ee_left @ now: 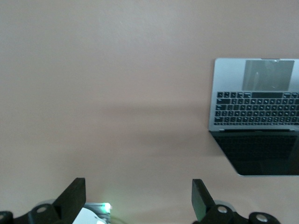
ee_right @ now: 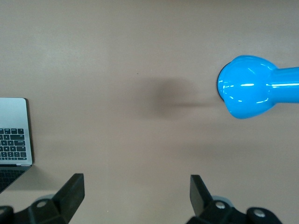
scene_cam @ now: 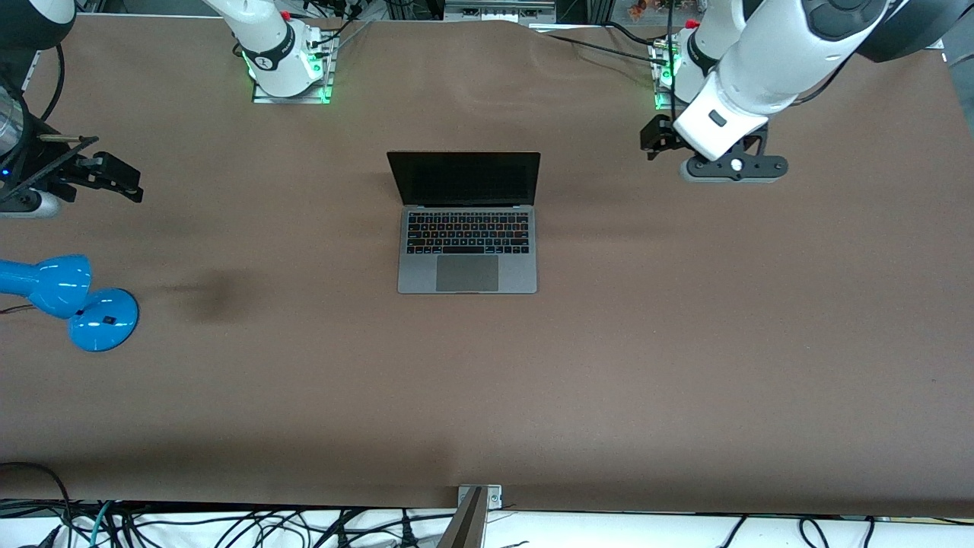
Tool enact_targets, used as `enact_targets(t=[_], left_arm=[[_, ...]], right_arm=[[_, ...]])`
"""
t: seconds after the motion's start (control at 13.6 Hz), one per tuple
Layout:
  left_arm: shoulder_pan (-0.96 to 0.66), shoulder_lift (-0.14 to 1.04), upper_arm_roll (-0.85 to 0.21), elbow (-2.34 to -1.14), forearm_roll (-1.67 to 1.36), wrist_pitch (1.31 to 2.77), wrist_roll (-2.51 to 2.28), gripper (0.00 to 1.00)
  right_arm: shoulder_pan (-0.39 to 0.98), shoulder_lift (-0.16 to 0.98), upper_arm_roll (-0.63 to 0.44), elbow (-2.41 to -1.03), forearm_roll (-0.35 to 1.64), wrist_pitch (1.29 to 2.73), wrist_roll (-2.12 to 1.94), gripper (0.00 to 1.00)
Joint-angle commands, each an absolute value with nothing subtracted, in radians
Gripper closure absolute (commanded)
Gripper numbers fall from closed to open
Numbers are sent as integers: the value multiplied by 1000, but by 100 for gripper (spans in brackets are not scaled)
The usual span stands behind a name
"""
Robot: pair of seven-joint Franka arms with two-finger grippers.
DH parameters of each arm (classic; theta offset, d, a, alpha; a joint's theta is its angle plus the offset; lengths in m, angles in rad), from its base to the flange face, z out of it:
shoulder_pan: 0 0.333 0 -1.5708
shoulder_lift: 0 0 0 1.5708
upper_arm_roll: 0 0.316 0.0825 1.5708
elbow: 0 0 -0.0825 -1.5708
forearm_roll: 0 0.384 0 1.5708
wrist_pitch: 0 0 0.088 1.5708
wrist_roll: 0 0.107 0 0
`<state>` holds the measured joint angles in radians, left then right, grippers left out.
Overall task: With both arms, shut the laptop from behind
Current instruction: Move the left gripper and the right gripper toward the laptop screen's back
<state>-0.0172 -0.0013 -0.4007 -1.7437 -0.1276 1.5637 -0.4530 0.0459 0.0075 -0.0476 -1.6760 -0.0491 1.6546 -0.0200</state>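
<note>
Grey laptop (scene_cam: 467,242) stands open amid bare brown table (scene_cam: 685,342).

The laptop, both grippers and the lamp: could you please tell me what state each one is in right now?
laptop: open, screen dark, untouched.
left gripper: open, holding nothing, over bare table.
right gripper: open, holding nothing, over bare table.
blue lamp: head held above its base on the table.

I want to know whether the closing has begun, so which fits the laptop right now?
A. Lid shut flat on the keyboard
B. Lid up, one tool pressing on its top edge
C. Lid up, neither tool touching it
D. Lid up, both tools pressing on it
C: the laptop has its screen raised, while the left tool and the right tool both hang open over bare table, apart from it.
</note>
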Motion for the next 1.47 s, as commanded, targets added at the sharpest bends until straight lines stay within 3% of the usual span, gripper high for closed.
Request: enact_targets(t=[0.0, 0.59, 0.95, 1.1, 1.25, 1.32, 1.4], left_arm=[[-18, 41, -445, -1707, -176, 1549, -523, 0], [-20, 63, -653, -1709, -189, 1597, -767, 0], [-64, 129, -753, -1712, -224, 1638, -942, 3], [-81, 178, -765, -1712, -236, 1652, -951, 20], [-87, 219, -769, -1712, -258, 1667, -948, 59], [-90, 228, -769, -1710, -258, 1672, -943, 88], [-91, 235, -767, -1712, -259, 1675, -943, 100]], right_arm=[[34, 8, -34, -1657, -60, 1635, -23, 0], [77, 29, -12, -1661, -48, 1572, -81, 0], [162, 78, -8, -1678, -37, 1444, -75, 0], [189, 80, 20, -1710, 4, 1446, -60, 0], [189, 77, 37, -1747, 69, 1460, -60, 0], [189, 75, 40, -1762, 84, 1460, -42, 0], [190, 74, 49, -1778, 86, 1463, 7, 1]])
